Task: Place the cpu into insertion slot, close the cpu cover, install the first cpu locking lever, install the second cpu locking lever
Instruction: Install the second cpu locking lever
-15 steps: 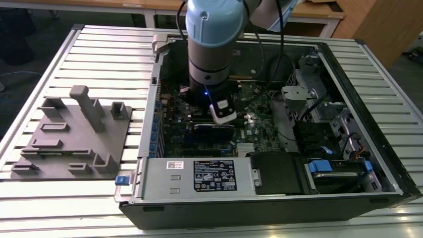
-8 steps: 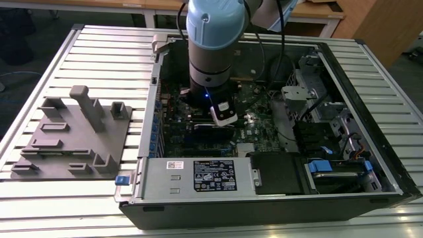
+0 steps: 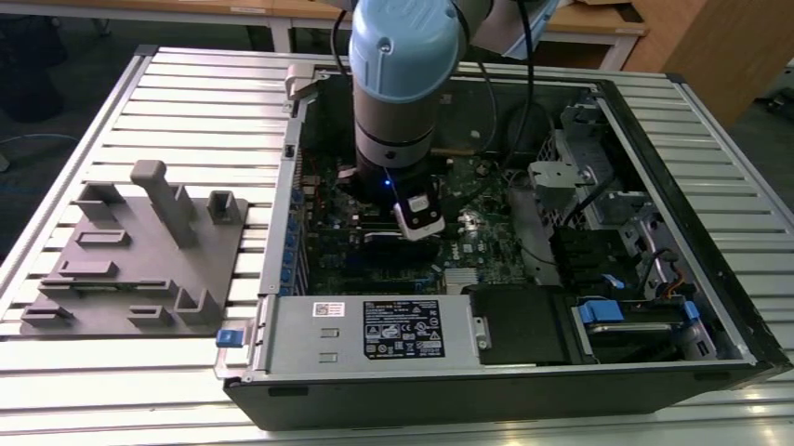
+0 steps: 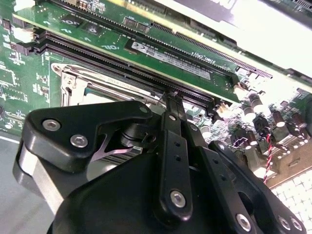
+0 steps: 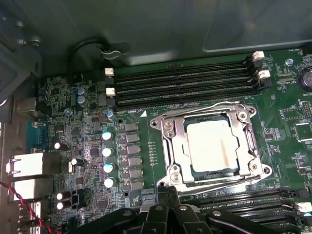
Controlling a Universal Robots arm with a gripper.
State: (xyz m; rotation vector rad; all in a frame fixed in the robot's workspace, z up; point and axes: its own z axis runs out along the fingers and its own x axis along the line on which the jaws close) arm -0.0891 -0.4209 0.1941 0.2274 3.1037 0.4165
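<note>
In the first wrist view the cpu (image 5: 213, 145), a pale silver square, lies in the insertion slot (image 5: 163, 165) on the green board. The cpu cover (image 5: 177, 146) is flat over it, framing the chip in its window. One thin wire locking lever (image 5: 195, 110) runs along one side of the socket. A second lever (image 5: 219, 181) runs along the opposite side. My gripper (image 5: 169, 193) is shut, its black fingers pressed together with their tips at the socket's edge by that second lever. The second wrist view shows the same: my gripper (image 4: 171, 97) is at the socket rim (image 4: 73, 80), holding nothing I can see.
The arm (image 3: 394, 93) reaches down into the open computer case (image 3: 645, 111). Long black memory slots (image 5: 185, 83) flank the socket on both sides, and capacitors (image 5: 107, 151) stand nearby. A grey fixture block (image 3: 137, 260) sits on the slatted table at the exterior view's left.
</note>
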